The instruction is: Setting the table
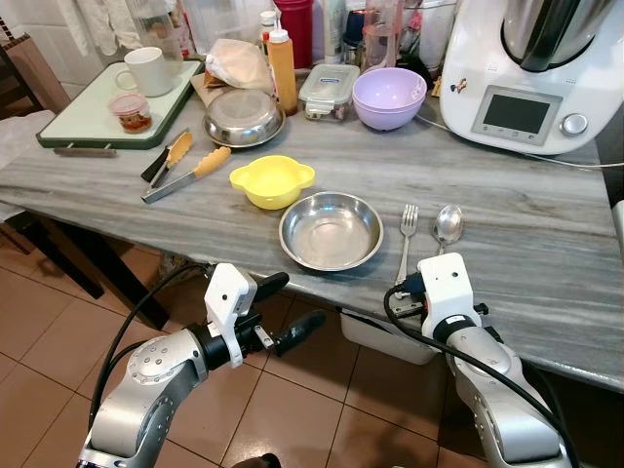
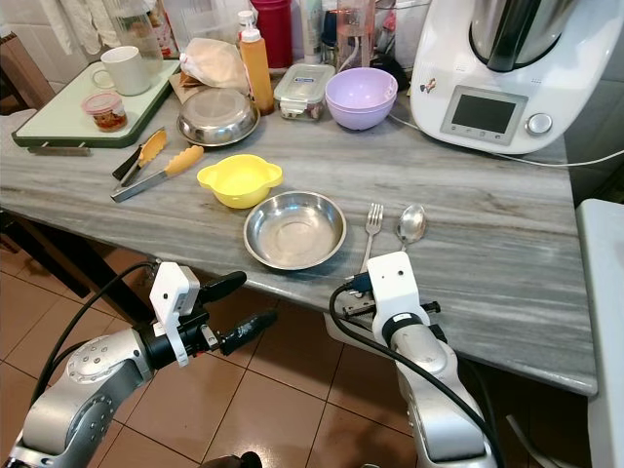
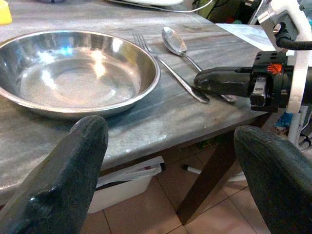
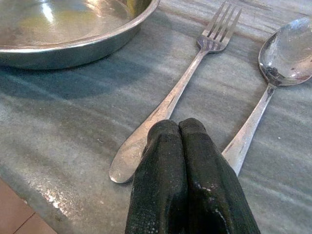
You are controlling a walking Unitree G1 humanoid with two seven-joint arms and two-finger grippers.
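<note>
steel bowl [image 1: 331, 230]: near table edge, dead centre in front of robot, upright.
yellow bowl [image 1: 272, 180]: at 11 o'clock of steel bowl, just beside it, not touching as far as I can see.
fork [image 1: 406, 242]: at 3 o'clock of steel bowl, near it, tines pointing away from robot.
spoon [image 1: 447, 226]: just beside fork on its 3 o'clock side, roughly parallel, bowl end away from robot.
right gripper [image 4: 181, 127]: fingers pressed together, nothing between them; tips at table edge between the two handle ends, close to fork handle. Contact with table: cannot tell.
left gripper [image 1: 283, 310]: fingers spread wide, holding nothing; in front of table edge, a little above table height, over the tiled floor [image 1: 292, 409], at 7 o'clock of steel bowl.
table [image 1: 546, 244]: grey stone-look top.
tongs [image 1: 185, 173]: at 9 o'clock of yellow bowl, yellow handles.
purple bowl [image 1: 388, 97]: at 12 o'clock, back of table.
kitchen machine [image 1: 531, 68]: at 1-2 o'clock, back right.
tray [image 1: 93, 117]: at 10 o'clock, carries a white mug [image 1: 148, 70].
</note>
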